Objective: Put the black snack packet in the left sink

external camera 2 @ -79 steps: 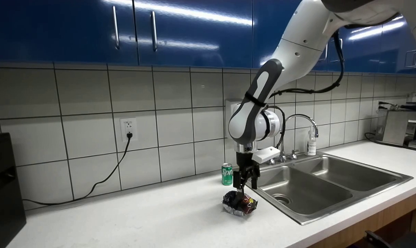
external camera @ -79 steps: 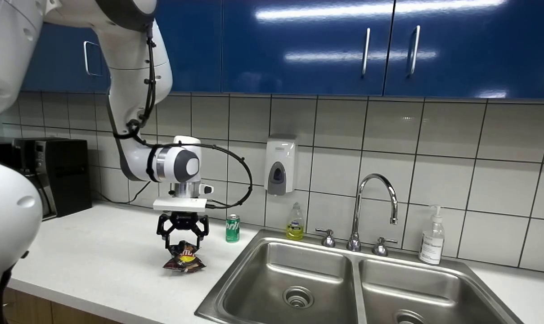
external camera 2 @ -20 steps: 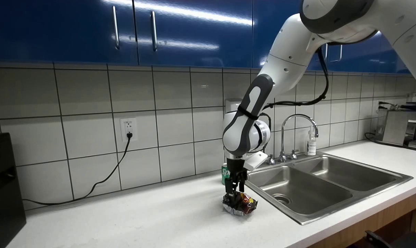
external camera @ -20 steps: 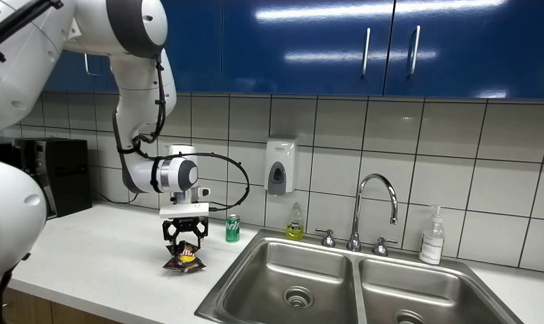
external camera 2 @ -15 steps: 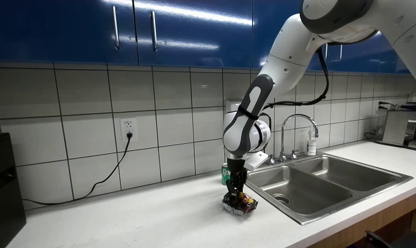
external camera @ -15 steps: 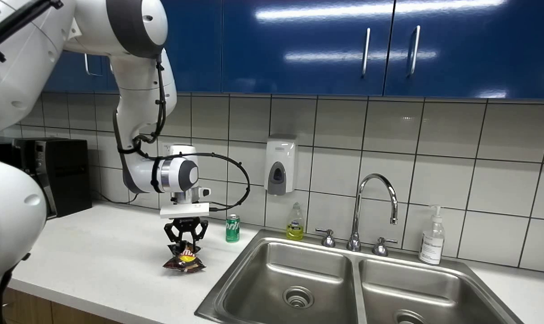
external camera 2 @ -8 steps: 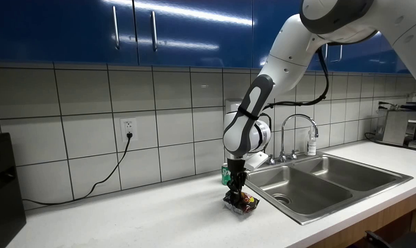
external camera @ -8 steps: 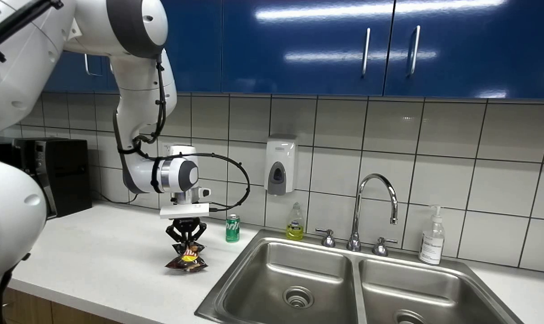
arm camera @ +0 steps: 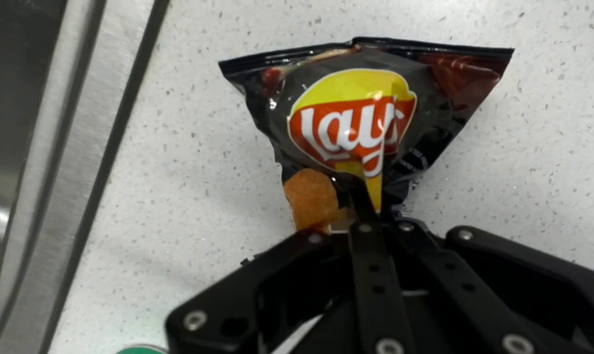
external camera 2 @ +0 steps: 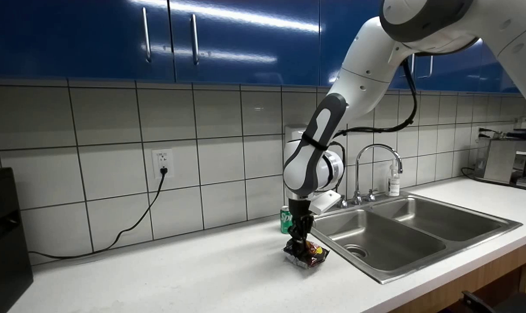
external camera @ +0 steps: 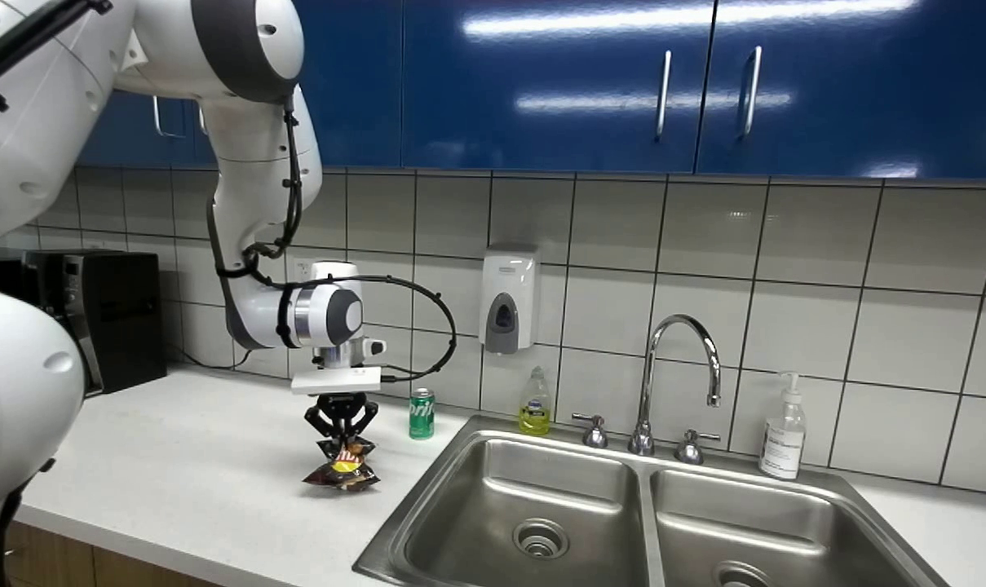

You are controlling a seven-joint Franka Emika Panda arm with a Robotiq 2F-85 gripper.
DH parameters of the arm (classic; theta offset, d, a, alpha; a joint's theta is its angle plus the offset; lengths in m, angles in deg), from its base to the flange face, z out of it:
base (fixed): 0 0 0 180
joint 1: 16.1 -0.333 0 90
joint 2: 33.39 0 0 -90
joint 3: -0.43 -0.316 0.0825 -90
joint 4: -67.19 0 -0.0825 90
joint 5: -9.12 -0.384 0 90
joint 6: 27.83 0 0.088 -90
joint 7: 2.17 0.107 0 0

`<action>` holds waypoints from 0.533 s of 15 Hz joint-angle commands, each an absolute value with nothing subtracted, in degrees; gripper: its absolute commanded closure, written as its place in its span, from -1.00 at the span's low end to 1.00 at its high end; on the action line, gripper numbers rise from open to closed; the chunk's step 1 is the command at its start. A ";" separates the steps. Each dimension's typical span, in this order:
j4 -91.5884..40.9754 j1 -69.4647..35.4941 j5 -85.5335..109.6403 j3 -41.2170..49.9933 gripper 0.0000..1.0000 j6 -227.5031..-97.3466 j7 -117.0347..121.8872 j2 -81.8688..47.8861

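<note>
The black snack packet (arm camera: 355, 118), a crumpled foil pouch with a yellow and red logo, hangs below my gripper (arm camera: 381, 212). Both fingers are drawn together, pinching a fold of foil between them. In both exterior views the packet (external camera: 342, 471) sits at the counter surface, left of the sink in one of them; whether its underside still touches, I cannot tell. My gripper (external camera 2: 300, 248) points straight down over the packet (external camera 2: 313, 257). The left sink (external camera: 566, 477) is an empty steel basin with a round drain, close beside the packet. Its rim (arm camera: 88, 123) runs along the wrist view's left side.
A green soda can (external camera: 421, 413) stands behind the gripper, near the sink's corner. The raised steel rim (external camera 2: 354, 256) lies between packet and basin. A yellow soap bottle (external camera: 535, 403), a tall faucet (external camera: 647, 383) and a pump bottle (external camera: 784, 432) line the back.
Over the last second or so the fingers have come together on the packet. It has been squeezed and shifted slightly toward the sink. Earlier, the arm came lower over it.
</note>
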State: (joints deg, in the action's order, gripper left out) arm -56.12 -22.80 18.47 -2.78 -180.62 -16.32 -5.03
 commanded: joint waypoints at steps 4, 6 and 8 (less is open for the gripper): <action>-60.73 -21.97 18.81 -2.59 1.00 -179.95 -13.06 -13.52; -62.04 -21.59 18.36 -2.60 1.00 -179.91 -12.54 -15.70; -63.44 -20.85 17.43 -2.72 1.00 -180.02 -12.33 -17.74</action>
